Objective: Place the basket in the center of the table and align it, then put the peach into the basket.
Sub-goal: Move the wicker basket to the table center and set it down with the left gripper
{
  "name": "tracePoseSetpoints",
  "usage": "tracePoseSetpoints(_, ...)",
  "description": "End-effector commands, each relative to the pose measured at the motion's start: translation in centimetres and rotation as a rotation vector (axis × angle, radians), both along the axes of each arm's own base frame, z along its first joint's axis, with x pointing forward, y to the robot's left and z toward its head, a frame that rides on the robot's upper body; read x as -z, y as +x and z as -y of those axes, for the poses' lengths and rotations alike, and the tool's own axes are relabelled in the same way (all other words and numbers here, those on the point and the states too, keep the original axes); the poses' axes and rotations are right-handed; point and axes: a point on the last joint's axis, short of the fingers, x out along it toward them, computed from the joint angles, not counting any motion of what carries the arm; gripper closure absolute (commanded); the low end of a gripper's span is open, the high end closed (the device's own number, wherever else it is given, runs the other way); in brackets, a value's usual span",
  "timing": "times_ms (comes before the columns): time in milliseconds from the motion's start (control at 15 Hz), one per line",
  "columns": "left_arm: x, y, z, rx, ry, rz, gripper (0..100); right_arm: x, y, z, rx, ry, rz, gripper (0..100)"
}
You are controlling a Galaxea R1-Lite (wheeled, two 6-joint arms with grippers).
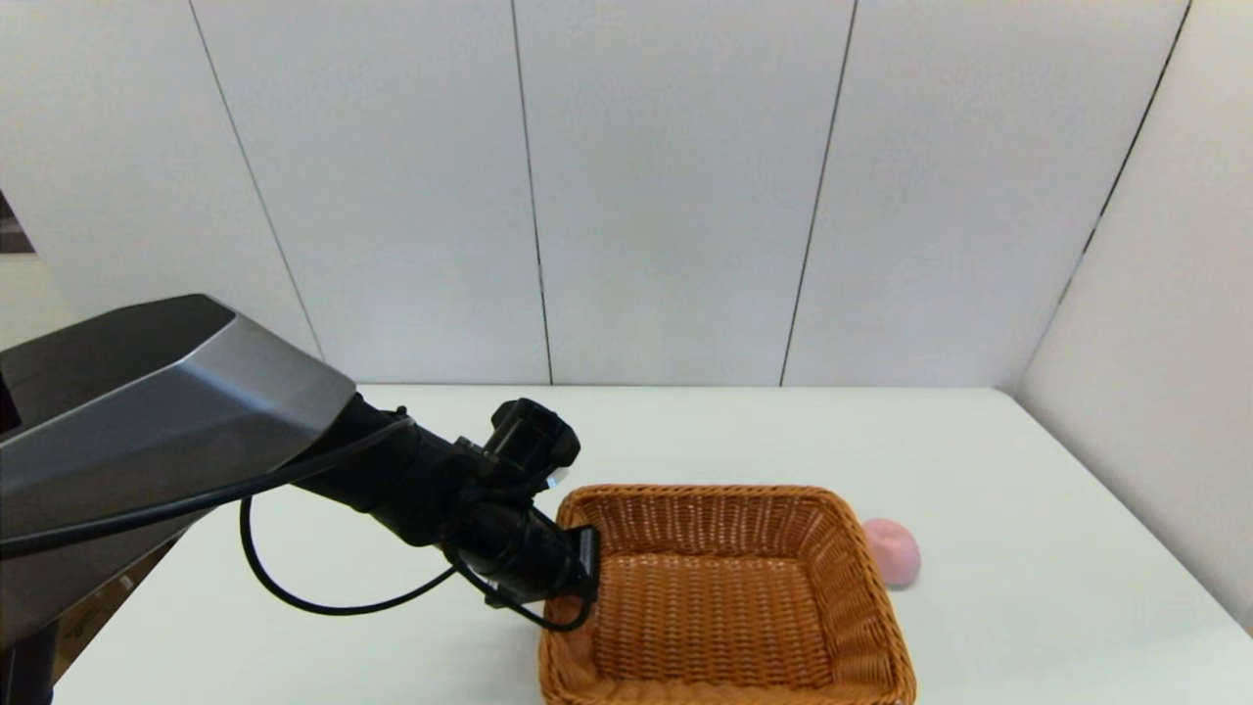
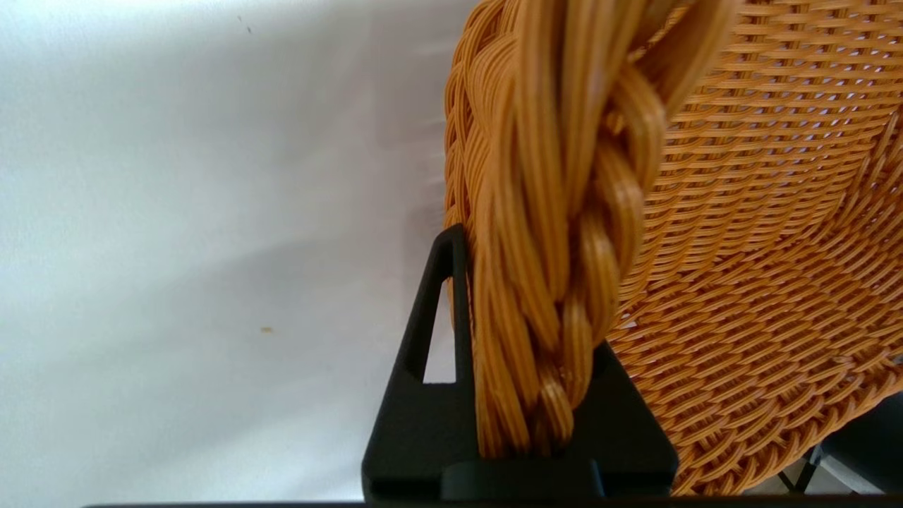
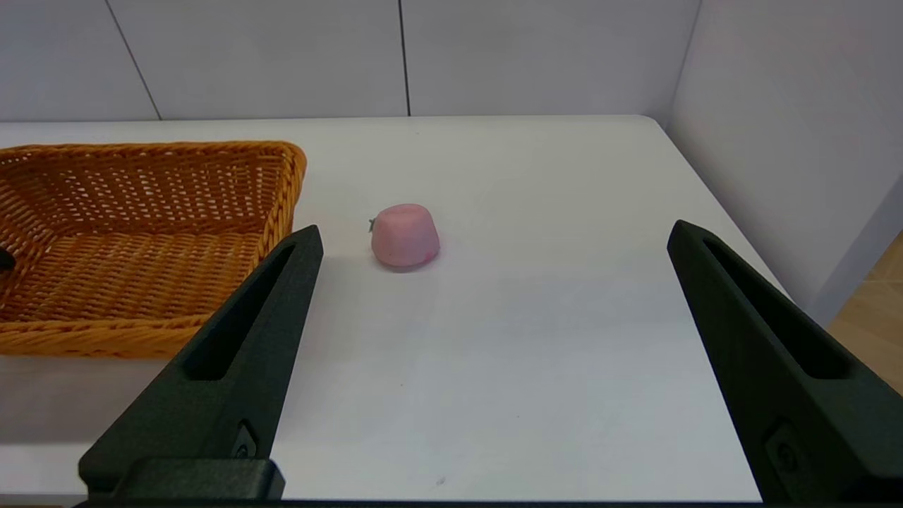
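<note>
The orange-brown wicker basket [image 1: 705,494] rests on the white table [image 1: 1028,470], near the front edge and a little right of the middle. My left gripper [image 1: 585,560] is shut on the braided rim of its left side; in the left wrist view the rim [image 2: 564,212] runs between the two fingers of that gripper [image 2: 525,296]. The pale pink peach [image 1: 891,551] lies on the table just past the basket's right side, apart from it. My right gripper [image 3: 494,227] is open and empty, held low near the table's front right, with the peach [image 3: 405,236] ahead of it and the basket [image 3: 141,212] off to one side.
White wall panels close off the back and right of the table. The left arm's dark cable [image 1: 294,587] loops over the table on the left. Bare tabletop stretches behind the basket and to the right of the peach.
</note>
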Motion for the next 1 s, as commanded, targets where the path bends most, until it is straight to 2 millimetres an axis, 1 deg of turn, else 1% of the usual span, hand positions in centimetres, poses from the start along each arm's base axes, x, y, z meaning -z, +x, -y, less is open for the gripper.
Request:
tracePoseSetpoints(67,0.5,0.2,0.0,-0.016,0.024,0.002,100,0.0,0.0,0.0,0.0,0.0,0.0,0)
tracePoseSetpoints(200,0.2,0.3,0.0,-0.023,0.021,0.007,100,0.0,0.0,0.0,0.0,0.0,-0.002,0)
tracePoseSetpoints(467,0.4,0.2,0.0,-0.021,0.025,0.002,100,0.0,0.0,0.0,0.0,0.0,-0.002,0)
tracePoseSetpoints(533,0.4,0.2,0.0,-0.022,0.027,0.003,0,0.0,0.0,0.0,0.0,0.0,0.0,0)
tracePoseSetpoints(867,0.1,0.2,-0.1,-0.012,0.023,0.015,0,0.0,0.0,0.0,0.0,0.0,0.0,0)
tracePoseSetpoints(933,-0.2,0.3,-0.3,-0.018,0.019,0.023,0,0.0,0.0,0.0,0.0,0.0,0.0,0)
tracePoseSetpoints(1000,-0.9,0.5,-0.7,-0.021,0.009,0.046,0,0.0,0.0,0.0,0.0,0.0,0.0,0)
